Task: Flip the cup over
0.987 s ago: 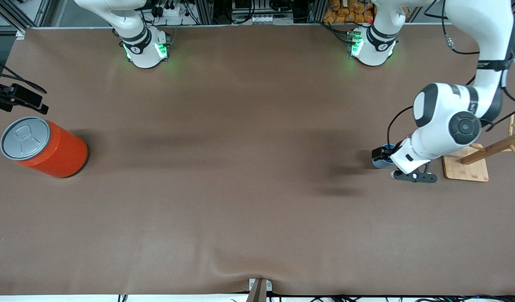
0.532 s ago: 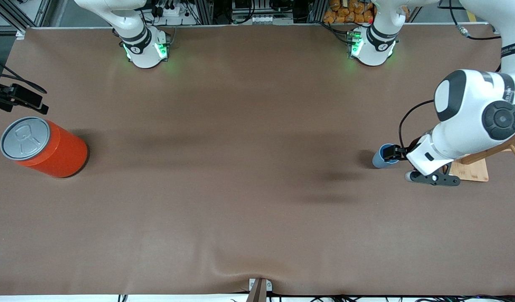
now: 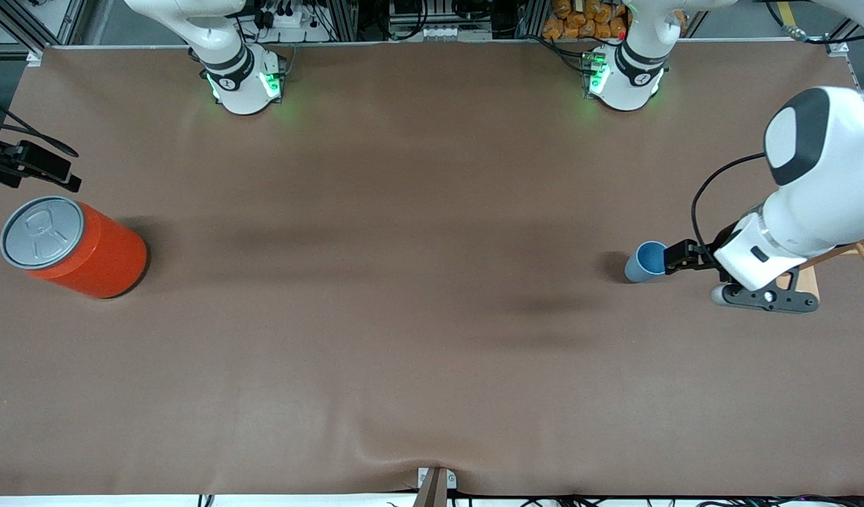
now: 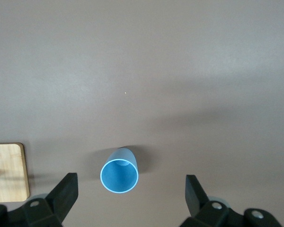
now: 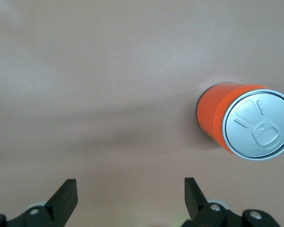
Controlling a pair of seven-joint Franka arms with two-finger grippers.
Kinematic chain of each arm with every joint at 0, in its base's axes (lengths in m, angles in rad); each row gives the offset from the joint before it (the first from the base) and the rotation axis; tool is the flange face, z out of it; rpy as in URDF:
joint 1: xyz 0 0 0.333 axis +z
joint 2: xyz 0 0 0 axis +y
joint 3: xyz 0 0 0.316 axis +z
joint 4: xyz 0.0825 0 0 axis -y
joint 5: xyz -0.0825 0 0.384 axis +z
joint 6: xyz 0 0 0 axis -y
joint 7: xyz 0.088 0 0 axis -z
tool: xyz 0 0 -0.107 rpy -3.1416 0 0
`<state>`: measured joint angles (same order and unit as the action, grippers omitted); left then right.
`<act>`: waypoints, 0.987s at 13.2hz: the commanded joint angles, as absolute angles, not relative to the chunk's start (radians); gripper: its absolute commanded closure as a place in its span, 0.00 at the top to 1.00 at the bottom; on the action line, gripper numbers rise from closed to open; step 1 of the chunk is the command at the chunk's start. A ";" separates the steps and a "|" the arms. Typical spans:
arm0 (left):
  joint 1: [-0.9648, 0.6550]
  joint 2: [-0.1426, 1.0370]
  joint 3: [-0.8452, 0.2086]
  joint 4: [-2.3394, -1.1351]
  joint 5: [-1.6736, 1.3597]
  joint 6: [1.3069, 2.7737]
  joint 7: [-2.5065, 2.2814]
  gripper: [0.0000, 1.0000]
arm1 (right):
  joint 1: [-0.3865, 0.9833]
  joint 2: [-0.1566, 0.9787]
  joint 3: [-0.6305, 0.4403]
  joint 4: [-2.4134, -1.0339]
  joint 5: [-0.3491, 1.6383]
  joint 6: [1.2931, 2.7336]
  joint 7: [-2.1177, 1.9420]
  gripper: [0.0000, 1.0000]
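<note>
Left jaws: left gripper (image 4: pixel 130 191) spread wide, grasping nothing, up in the air over the surface (image 3: pixel 417 317) just beside the cup (image 3: pixel 646 261).
Right jaws: right gripper (image 5: pixel 130 191) spread wide, empty, waiting above the surface near the orange can (image 3: pixel 72 247).
Cup: upright, mouth up, at the left arm's end, apart from both fingers, beside the wooden board (image 4: pixel 8 171).

Cup (image 3: pixel 643 261): standing upright, mouth up, on the table (image 3: pixel 403 338) toward my left arm's end.
My left gripper (image 4: pixel 130 198): hanging jaws apart above the table, just beside the cup.
Wooden board (image 4: pixel 8 171): lying near the cup.
Can (image 3: pixel 72 246): standing at my right arm's end.
My right gripper (image 5: pixel 128 198): waiting jaws apart near the can.
</note>
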<state>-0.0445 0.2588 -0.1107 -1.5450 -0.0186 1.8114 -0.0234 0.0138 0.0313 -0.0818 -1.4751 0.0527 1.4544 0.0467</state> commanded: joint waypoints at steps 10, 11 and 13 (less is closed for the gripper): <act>-0.089 -0.073 -0.016 -1.555 -0.014 1.471 -0.020 1.00 | -0.005 0.041 -0.071 -1.454 0.049 1.439 0.058 1.00; -0.090 -0.081 -0.008 -1.555 -0.021 1.453 -0.020 1.00 | -0.005 0.041 -0.071 -1.454 0.049 1.439 0.058 1.00; -0.092 -0.133 0.002 -1.569 -0.021 1.436 -0.025 1.00 | -0.005 0.041 -0.071 -1.454 0.049 1.439 0.058 1.00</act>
<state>-0.0766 -0.0838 -0.0154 -1.5341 -0.0190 1.4476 -0.0229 0.0133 0.0332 -0.0833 -1.4751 0.0527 1.4539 0.0468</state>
